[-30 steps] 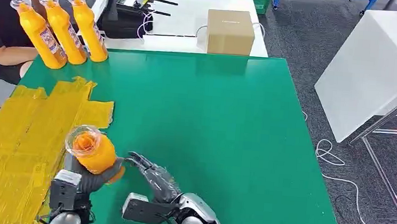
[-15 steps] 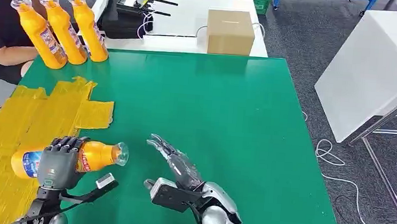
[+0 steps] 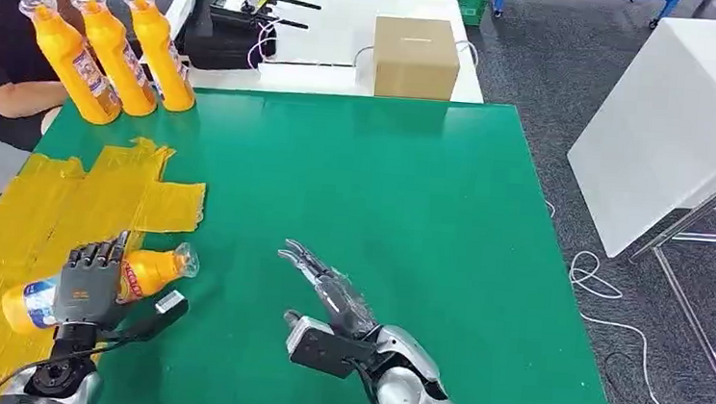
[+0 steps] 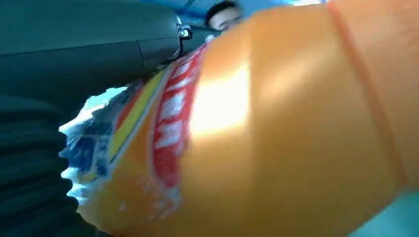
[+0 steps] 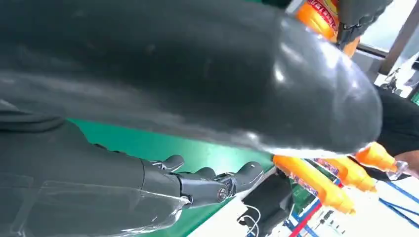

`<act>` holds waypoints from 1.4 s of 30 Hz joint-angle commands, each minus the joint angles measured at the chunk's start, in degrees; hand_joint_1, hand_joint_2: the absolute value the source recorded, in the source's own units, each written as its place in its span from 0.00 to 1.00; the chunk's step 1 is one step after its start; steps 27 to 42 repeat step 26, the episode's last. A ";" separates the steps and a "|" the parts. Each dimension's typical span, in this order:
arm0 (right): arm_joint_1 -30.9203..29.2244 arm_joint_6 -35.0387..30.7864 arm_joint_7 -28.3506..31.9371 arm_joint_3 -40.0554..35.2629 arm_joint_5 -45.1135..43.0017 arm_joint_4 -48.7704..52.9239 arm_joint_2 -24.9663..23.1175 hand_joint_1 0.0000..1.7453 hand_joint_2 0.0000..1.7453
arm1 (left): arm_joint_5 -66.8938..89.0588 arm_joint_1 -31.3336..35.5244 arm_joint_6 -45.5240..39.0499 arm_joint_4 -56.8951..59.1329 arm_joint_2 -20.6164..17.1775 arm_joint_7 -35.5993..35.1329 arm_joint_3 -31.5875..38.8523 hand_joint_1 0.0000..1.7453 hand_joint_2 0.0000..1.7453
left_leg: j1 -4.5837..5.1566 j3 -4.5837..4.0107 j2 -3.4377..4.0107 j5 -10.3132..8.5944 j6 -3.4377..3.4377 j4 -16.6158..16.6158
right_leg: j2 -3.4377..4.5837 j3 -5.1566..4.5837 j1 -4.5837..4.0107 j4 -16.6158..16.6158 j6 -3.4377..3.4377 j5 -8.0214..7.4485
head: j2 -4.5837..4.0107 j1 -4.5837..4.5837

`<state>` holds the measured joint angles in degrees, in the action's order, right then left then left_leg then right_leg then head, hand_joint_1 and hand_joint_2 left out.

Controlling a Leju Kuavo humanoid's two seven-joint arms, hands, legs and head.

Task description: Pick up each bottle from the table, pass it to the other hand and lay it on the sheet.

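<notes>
The orange bottle (image 3: 97, 283) lies on the table under our open left hand (image 3: 87, 282); right hand (image 3: 328, 291) spread, empty. We judge it rigid, slick, liquid-heavy.

Lying bottle (image 3: 87, 282): middle of the body is covered by the left hand (image 3: 89, 279) in the head view; label print is blurred beyond reading in the left wrist view. Person (image 3: 6, 30): cut off by the head view's left and top edges. Right hand (image 3: 328, 291): palm side is hidden in the head view. Cardboard box (image 3: 416, 57): print too small to read.
</notes>
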<state>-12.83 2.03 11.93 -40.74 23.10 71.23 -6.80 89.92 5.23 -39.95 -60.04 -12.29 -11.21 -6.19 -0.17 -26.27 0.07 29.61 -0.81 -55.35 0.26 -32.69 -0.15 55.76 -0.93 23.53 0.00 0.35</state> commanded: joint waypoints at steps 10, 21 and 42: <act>-4.13 -0.18 0.39 -2.93 -1.35 -2.80 2.88 0.00 0.00 | -5.99 -4.91 -0.05 -20.70 10.48 27.05 12.81 0.00 0.00 | -0.03 -0.09 -0.03 0.02 -0.01 -0.04 | -0.06 -0.02 0.03 -0.04 -0.05 -0.01 | 0.00 0.00; -3.81 -0.50 0.50 -2.96 -1.43 -2.82 2.52 0.00 0.00 | -19.50 -1.76 -0.05 -23.80 23.37 50.99 30.28 0.00 0.00 | -0.03 -0.01 -0.01 0.02 0.01 0.01 | -0.03 0.04 0.00 -0.08 -0.05 -0.02 | 0.00 -0.02; 10.01 -19.59 5.65 9.87 8.69 11.18 -5.04 0.00 0.00 | -73.46 -5.84 34.28 -31.85 28.19 42.25 16.72 0.00 0.00 | -0.01 -0.06 -0.43 0.02 -0.03 -0.04 | -0.45 0.10 0.01 -0.06 -0.09 0.11 | 0.00 -0.04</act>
